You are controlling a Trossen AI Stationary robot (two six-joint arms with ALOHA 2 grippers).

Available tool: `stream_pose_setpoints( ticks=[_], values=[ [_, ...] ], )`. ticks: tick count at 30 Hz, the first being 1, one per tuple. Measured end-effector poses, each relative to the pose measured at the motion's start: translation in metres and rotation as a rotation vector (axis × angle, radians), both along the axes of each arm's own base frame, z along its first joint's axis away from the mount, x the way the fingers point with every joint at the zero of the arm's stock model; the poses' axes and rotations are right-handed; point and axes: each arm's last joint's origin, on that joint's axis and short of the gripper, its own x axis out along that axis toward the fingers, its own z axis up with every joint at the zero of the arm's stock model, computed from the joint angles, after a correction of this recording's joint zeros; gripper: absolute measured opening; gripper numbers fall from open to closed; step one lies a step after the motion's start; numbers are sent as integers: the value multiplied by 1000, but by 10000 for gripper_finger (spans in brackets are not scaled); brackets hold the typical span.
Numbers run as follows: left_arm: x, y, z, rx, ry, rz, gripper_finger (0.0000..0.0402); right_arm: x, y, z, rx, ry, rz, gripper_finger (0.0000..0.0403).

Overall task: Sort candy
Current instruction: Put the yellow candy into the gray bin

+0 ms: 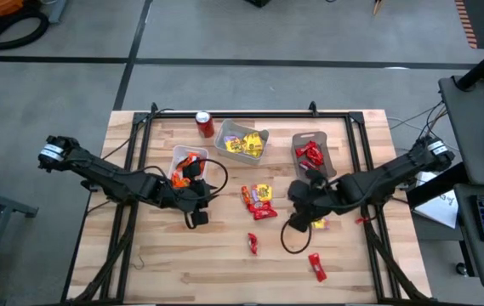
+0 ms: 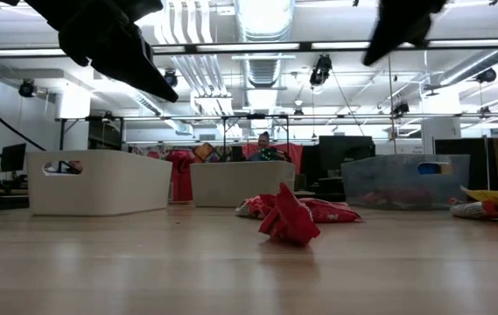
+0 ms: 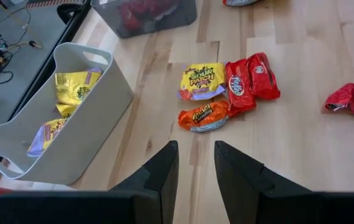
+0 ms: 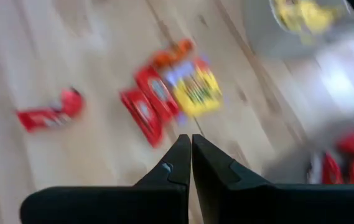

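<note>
At the bottom of the high view, a red wrapped candy (image 1: 317,267) lies alone on the wooden slatted table (image 1: 224,263), with another red piece (image 1: 253,244) left of it. Higher, at centre, a cluster of red, yellow and orange wrapped sweets (image 1: 259,200) sits between the arms. The right gripper (image 1: 297,202) hangs just right of that cluster, fingers nearly touching, holding nothing. The left gripper (image 1: 197,194) is left of centre, its fingers (image 3: 158,177) slightly parted and empty. Beyond are three bins: a white one with orange candy (image 1: 186,163), a white one with yellow candy (image 1: 242,142), a grey translucent one with red candy (image 1: 311,153). A red soda can (image 1: 205,124) stands farthest.
</note>
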Motion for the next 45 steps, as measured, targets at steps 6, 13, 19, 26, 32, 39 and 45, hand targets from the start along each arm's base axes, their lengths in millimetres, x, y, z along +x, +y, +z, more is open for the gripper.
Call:
stream_pose_setpoints(
  ticks=[6,13,19,26,32,39,45],
  values=[
    [0,0,0,-4,-1,1,88,10,1,-9,168,10,-7,9],
    [0,0,0,-7,-4,3,88,-4,7,-48,522,346,-169,9],
    [1,0,1,-7,-10,0,88,-22,3,-60,492,508,-447,28],
    [1,0,1,-6,-14,-2,88,-23,3,-63,487,508,-485,121],
    [1,0,1,-6,-14,-2,88,-35,-1,-82,451,567,-537,212],
    [0,0,0,-5,-10,-3,88,-51,-8,-115,436,608,-607,273],
    [-1,0,-4,-3,-2,-3,88,-59,-10,-136,475,599,-630,275]
  ],
)
